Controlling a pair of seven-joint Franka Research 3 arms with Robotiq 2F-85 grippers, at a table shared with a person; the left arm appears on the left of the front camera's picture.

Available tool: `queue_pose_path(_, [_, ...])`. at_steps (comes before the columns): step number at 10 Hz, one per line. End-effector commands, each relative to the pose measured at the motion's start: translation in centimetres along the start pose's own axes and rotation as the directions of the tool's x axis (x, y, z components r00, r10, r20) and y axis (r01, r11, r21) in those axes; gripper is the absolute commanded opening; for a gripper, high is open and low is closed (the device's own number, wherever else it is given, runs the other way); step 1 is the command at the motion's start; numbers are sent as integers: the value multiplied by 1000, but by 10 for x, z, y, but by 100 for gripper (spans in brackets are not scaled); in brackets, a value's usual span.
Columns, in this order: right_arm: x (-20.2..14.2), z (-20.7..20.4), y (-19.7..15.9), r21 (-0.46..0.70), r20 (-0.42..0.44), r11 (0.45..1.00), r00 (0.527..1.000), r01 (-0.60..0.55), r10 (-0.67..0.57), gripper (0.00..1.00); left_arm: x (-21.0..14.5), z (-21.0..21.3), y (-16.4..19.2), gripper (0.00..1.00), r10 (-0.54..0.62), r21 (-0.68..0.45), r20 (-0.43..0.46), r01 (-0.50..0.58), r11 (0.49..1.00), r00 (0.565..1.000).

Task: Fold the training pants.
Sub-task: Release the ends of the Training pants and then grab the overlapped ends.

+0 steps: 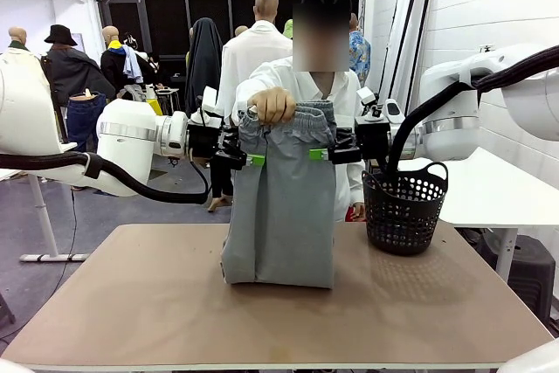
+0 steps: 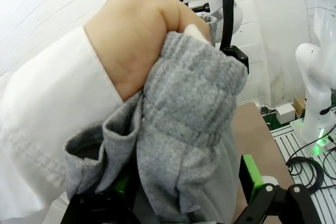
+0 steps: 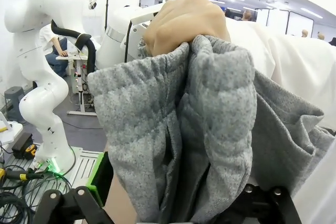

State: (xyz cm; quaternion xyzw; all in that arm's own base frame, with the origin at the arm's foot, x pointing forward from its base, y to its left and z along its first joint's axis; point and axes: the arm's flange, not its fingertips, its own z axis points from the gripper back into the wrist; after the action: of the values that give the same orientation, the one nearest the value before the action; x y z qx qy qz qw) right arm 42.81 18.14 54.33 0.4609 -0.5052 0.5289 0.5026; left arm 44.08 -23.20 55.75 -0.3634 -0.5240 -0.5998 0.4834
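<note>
The light grey training pants point(image 1: 284, 216) hang upright over the table's middle, their lower end resting on the tabletop. A person's hand point(image 1: 272, 107) grips the bunched waistband from above. My left gripper point(image 1: 247, 159) is at the pants' upper left edge and my right gripper point(image 1: 323, 155) at the upper right edge, both just below the waistband. In the left wrist view the waistband point(image 2: 194, 93) lies between wide-spread jaws, and one green pad point(image 2: 252, 174) stands clear of the cloth. The right wrist view shows the cloth point(image 3: 210, 119) between spread jaws, with a green pad point(image 3: 98, 178) beside it.
A black perforated basket point(image 1: 404, 207) stands on the brown table point(image 1: 131, 303) at the far right, close to the right arm. The person in a white top stands right behind the pants. A white table lies further right.
</note>
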Motion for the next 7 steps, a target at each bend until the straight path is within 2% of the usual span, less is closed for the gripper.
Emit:
queue_pose_path(1, [4, 2, -3, 2, 9, 1000, 1000, 24, -24, 100, 3, 1, -2, 100, 22, 12, -8, -22, 1000, 1000])
queue_pose_path(7, [1, 13, 1, -88, -24, 996, 1000, -5, 3, 100, 4, 19, -5, 100, 26, 68, 0, -26, 997, 1000])
